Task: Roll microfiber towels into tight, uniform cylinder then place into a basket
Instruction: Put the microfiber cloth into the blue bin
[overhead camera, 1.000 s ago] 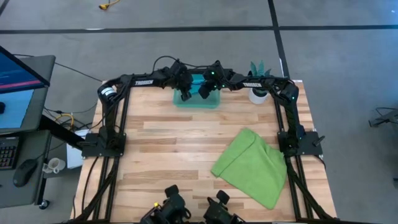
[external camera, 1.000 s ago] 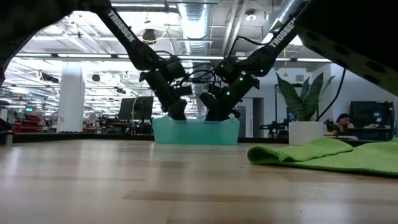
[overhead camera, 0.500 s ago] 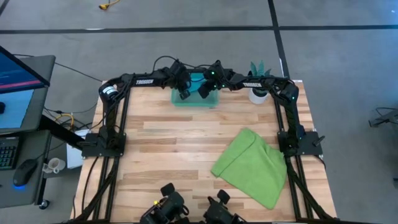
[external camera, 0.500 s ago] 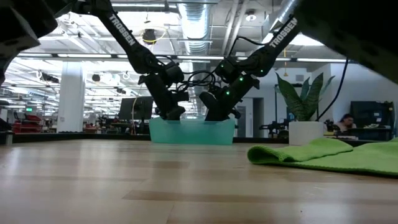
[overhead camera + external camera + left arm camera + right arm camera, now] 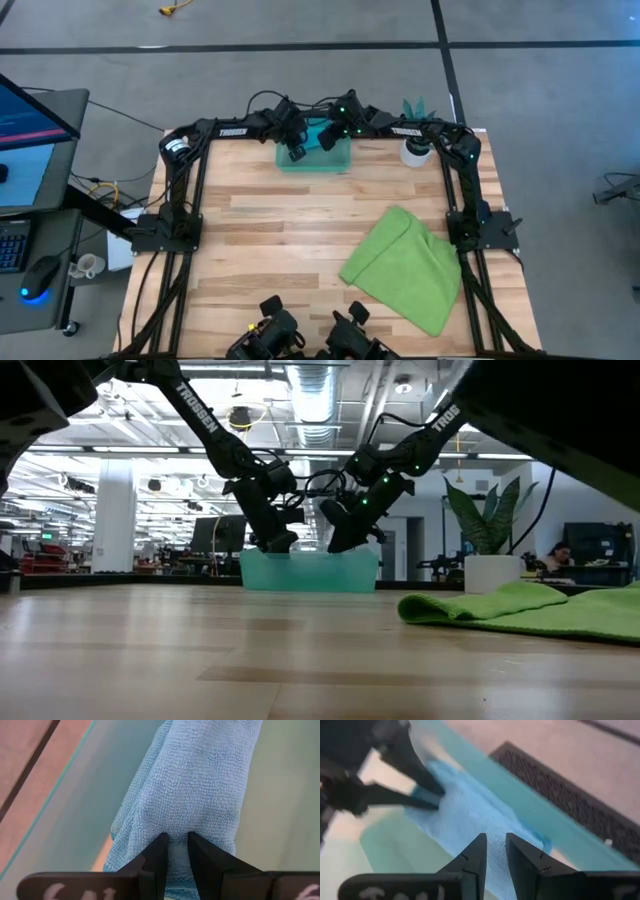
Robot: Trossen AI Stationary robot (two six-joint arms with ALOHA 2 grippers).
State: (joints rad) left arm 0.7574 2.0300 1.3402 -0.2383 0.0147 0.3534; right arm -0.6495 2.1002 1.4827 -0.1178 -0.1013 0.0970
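Observation:
The teal basket (image 5: 315, 167) (image 5: 310, 572) stands at the table's far edge. Inside it lies the sky-blue towel (image 5: 200, 785) (image 5: 465, 805), bunched lengthwise. My left gripper (image 5: 297, 152) (image 5: 177, 840) reaches down into the basket's left half and is shut on the towel. My right gripper (image 5: 328, 142) (image 5: 496, 840) slants in from the right, its tips about level with the basket's rim (image 5: 335, 546), shut on the towel's other end. The lime-green towel (image 5: 405, 268) (image 5: 520, 605) lies flat on the table's near right part. My left gripper pinches a bunched fold of the blue towel (image 5: 175, 827) between its two fingers, slanting down from the left. The towel runs away from the fingers along the basket's floor. My right gripper has its fingers nearly together at the towel's right end (image 5: 492, 827), slanting down from the right. The fingers hide the exact place of contact.
A white pot with a green plant (image 5: 415, 152) (image 5: 492, 572) stands just right of the basket. Bare wood lies between the basket and the green towel. The arms' frames run along the table's left and right edges.
My right gripper has risen a little at the basket's right half, its finger gap unchanged. My left gripper has shifted slightly toward the table's left, and the basket has slid a little that way with it.

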